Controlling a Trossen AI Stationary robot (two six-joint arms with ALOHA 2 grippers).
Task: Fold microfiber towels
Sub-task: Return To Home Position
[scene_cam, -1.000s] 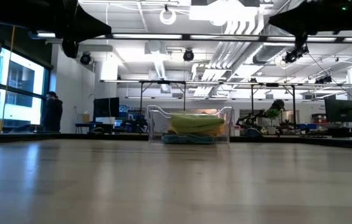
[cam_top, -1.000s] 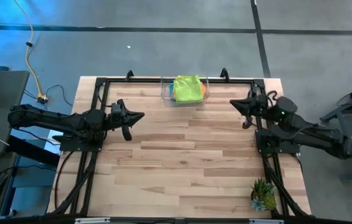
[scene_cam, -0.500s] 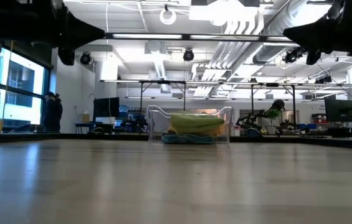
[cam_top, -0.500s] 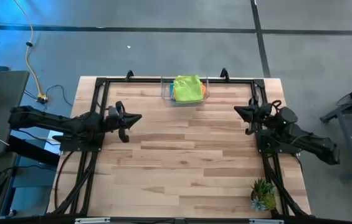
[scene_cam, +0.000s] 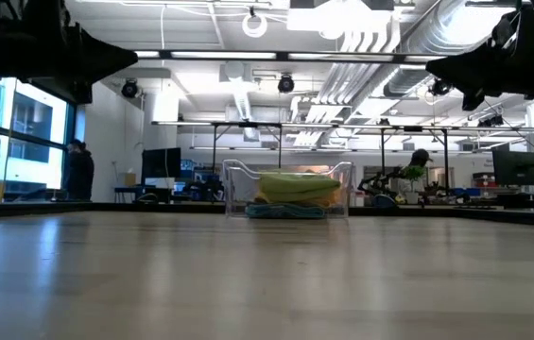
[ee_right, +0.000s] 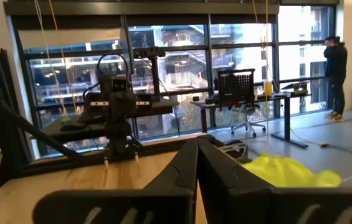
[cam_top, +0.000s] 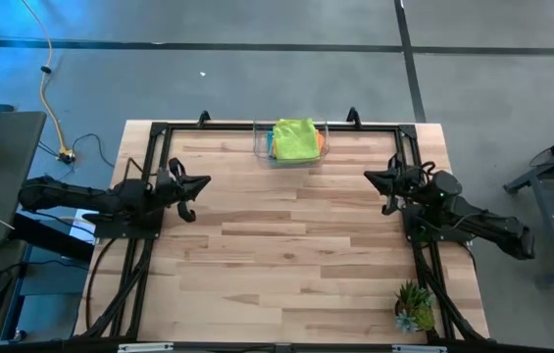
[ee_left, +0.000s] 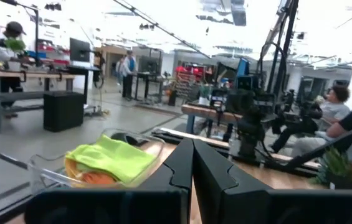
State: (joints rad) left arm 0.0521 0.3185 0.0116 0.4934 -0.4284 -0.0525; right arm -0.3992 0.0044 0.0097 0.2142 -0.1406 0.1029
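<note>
The microfiber towels (cam_top: 294, 139) lie stacked in a clear plastic bin (cam_top: 261, 142) at the middle of the table's far edge, a lime green one on top, with teal and orange edges showing below. The stack also shows in the low view (scene_cam: 297, 187) and in the left wrist view (ee_left: 114, 158); in the right wrist view only a yellow-green towel (ee_right: 288, 172) shows. My left gripper (cam_top: 208, 180) hovers shut at the table's left side, pointing right. My right gripper (cam_top: 367, 176) hovers shut at the right side, pointing left. Neither touches anything.
A small green spiky plant (cam_top: 414, 306) stands near the table's near right corner. A black frame (cam_top: 257, 126) runs along the far edge and down both sides. Bare wooden tabletop (cam_top: 286, 245) lies between the arms. People show in the room beyond the table.
Both arms have sunk lower. My left gripper has pulled toward the left edge. My right gripper has shifted a little toward the near edge. Both stay shut. The towels have not moved.
</note>
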